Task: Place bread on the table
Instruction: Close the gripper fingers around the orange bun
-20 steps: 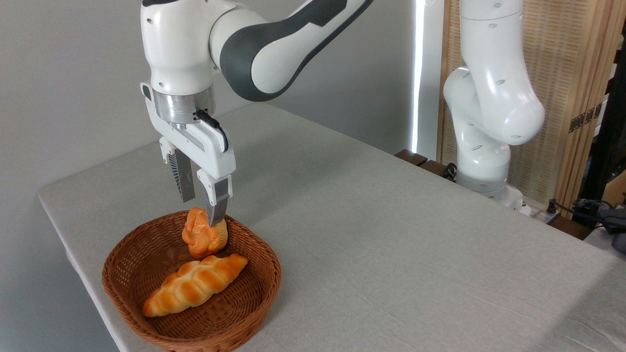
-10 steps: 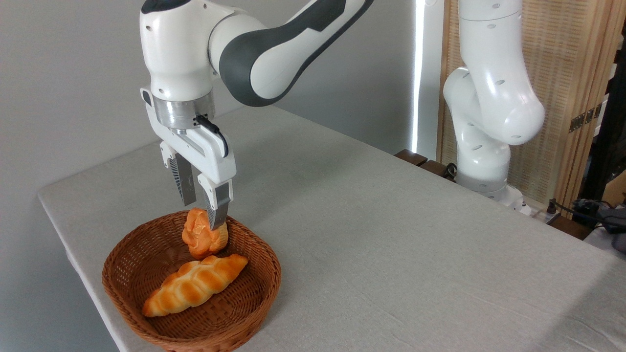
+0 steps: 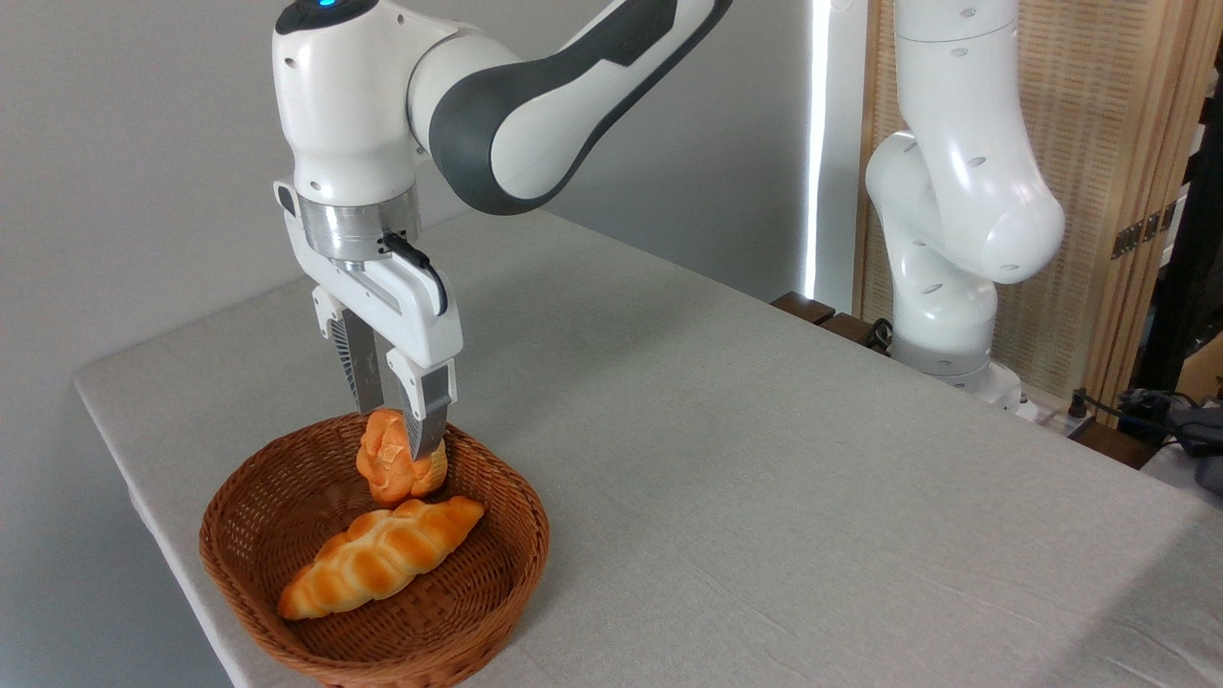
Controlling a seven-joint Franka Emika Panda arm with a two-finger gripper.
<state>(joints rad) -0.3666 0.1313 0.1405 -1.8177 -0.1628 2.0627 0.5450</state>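
Room: plain grey wall behind, a wooden slat screen [image 3: 1118, 172] at the right.
Table [image 3: 764, 478]: big, covered in light grey cloth.
Arm: white and grey, no writing to read.
Basket [image 3: 239, 535]: round brown wicker, near the table's front left corner.
Loaf [image 3: 382, 559]: 1 long braided one lying in the basket.
Gripper [image 3: 396, 435]: its 2 fingers are open around the bread.
Bread [image 3: 394, 463]: small orange bun, in the basket.

The near finger [image 3: 423, 417] of the gripper [image 3: 401, 435] covers part of the bread [image 3: 390, 467]. The basket [image 3: 239, 554] is cut off by the bottom edge, as is the table [image 3: 764, 497] there and at right.
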